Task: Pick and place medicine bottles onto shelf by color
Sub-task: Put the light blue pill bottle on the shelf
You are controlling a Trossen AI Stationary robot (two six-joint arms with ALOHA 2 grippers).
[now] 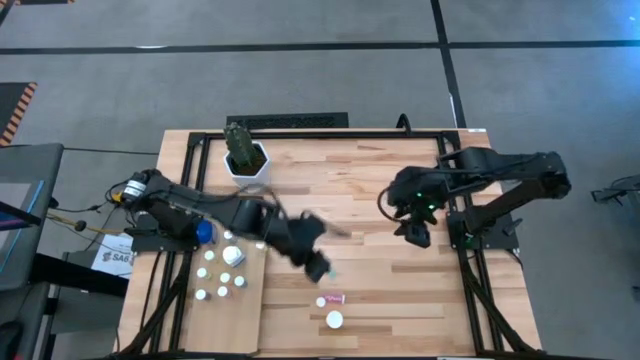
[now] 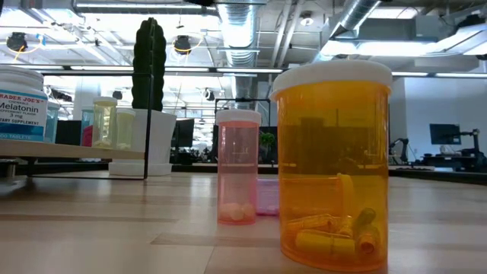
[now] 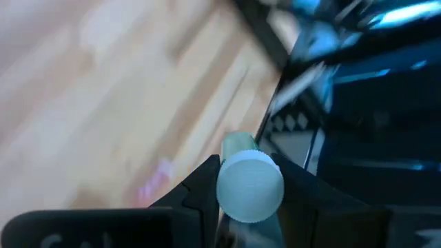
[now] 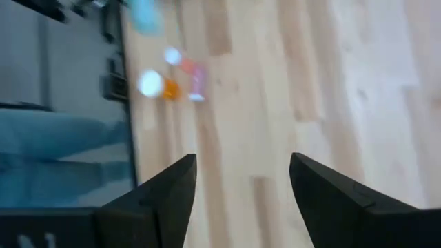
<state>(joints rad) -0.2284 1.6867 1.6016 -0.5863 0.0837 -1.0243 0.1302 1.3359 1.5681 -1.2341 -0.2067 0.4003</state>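
Observation:
My left gripper (image 1: 318,265) reaches out over the table's middle, shut on a pale green medicine bottle (image 3: 239,143) with a white cap. My right gripper (image 1: 418,236) hangs open over the right half of the table with nothing between its fingers (image 4: 238,193). The pale shelf (image 1: 250,310) lies at the near left, with several white-capped bottles (image 1: 222,272) standing on it. On the table near the front stand an amber bottle (image 2: 335,167) and a pink bottle (image 2: 238,167). Another pink bottle (image 1: 338,298) lies on its side. My left gripper pinches the green bottle between its two fingers (image 3: 200,189), which sit on either side of its white cap (image 3: 249,186). The cap end faces back toward the wrist and the green body points away along the fingers. The bottle is off the tabletop.
A white pot with a cactus (image 1: 246,158) stands at the far left of the table. A large white-capped supplement jar (image 2: 21,103) sits among the bottles on the shelf. Bare wood lies between the two grippers and toward the far right.

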